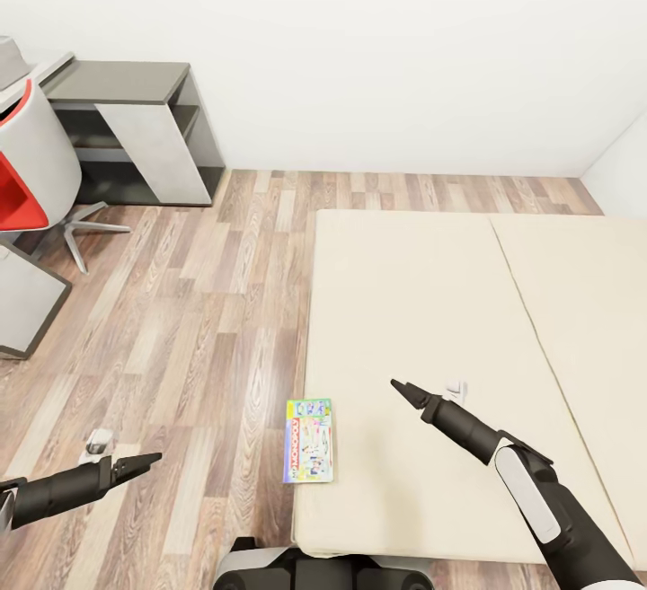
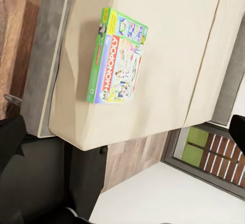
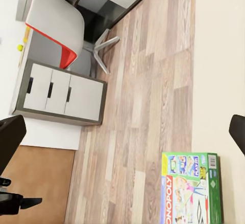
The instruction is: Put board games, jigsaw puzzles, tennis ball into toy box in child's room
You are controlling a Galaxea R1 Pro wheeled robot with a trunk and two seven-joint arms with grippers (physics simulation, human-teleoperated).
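One board game (image 1: 309,440) lies at the bed's (image 1: 431,303) edge; both claws, left (image 1: 144,462) and right (image 1: 404,390), hang empty, fingers apart.

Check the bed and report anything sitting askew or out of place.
One thing stands out: the green-edged board game lies flat at the very edge of the bed, near the corner closest to the robot. It looks close to overhanging the mattress side. Both pincers, left and right, are apart from it.
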